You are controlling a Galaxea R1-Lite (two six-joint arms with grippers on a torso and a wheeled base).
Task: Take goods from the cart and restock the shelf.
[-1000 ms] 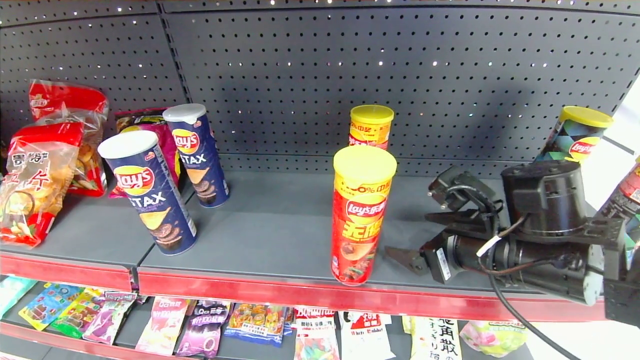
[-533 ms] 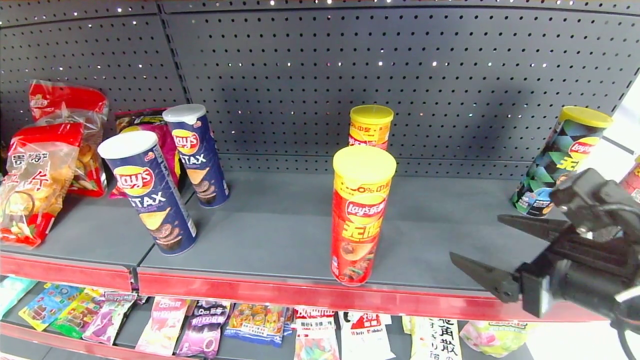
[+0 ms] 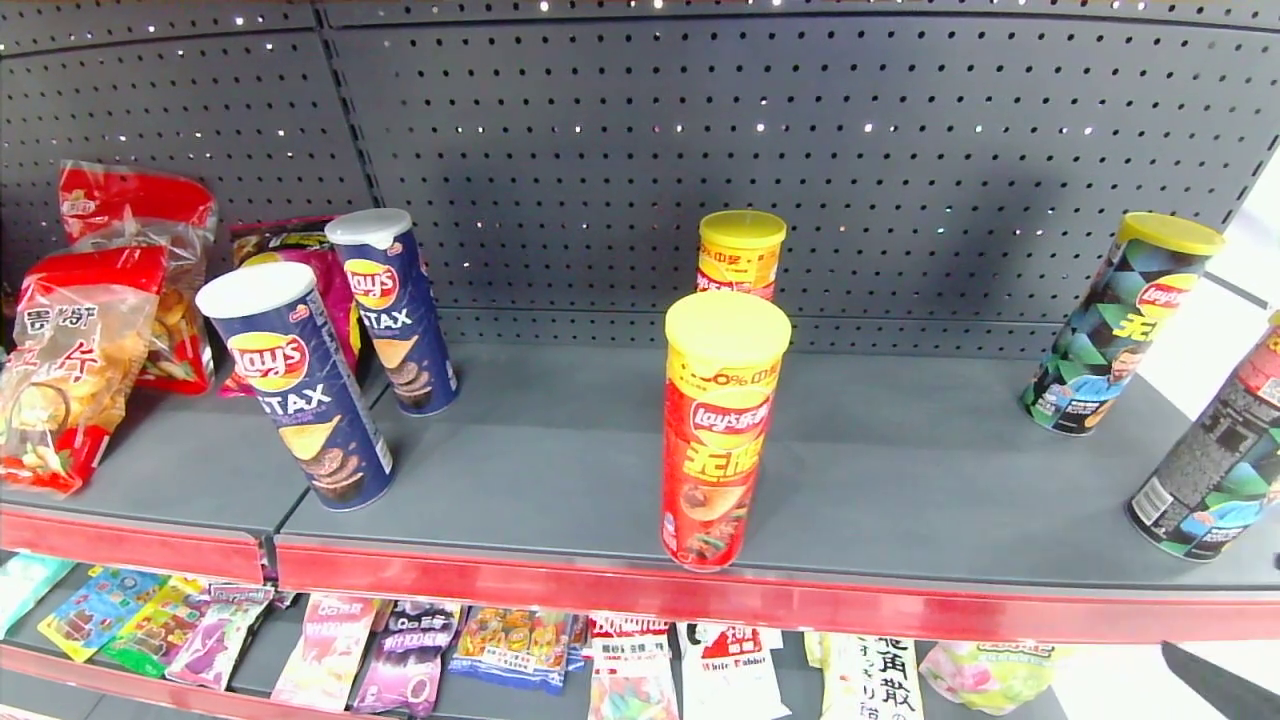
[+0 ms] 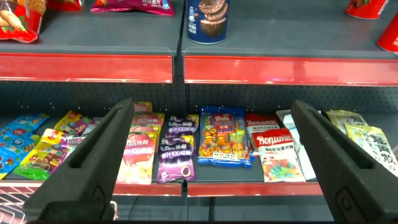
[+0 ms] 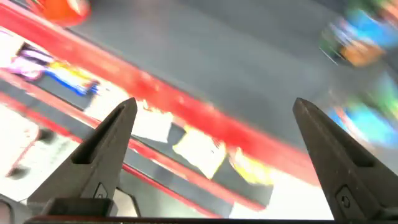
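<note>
On the grey shelf (image 3: pixel 560 470) a red chip can with a yellow lid (image 3: pixel 722 430) stands at the front edge, with a second one (image 3: pixel 741 252) behind it. Two blue cans (image 3: pixel 295 385) stand to the left. Two dark green-patterned cans (image 3: pixel 1125 325) (image 3: pixel 1210 470) stand at the right end. My right gripper (image 5: pixel 214 155) is open and holds nothing, below and in front of the red shelf edge (image 5: pixel 205 115); one of its fingers (image 3: pixel 1215 685) shows low at the right. My left gripper (image 4: pixel 208 162) is open and holds nothing, facing the lower shelf's snack packets (image 4: pixel 224 143).
Red snack bags (image 3: pixel 70 360) lean at the shelf's left end, with a purple bag (image 3: pixel 290 245) behind the blue cans. A perforated back panel (image 3: pixel 800 150) closes the shelf. Bare shelf lies between the red cans and the green-patterned cans.
My right arm has pulled back to the right, away from the shelf, uncovering the front green-patterned can at the right end. The cans have stayed put.
</note>
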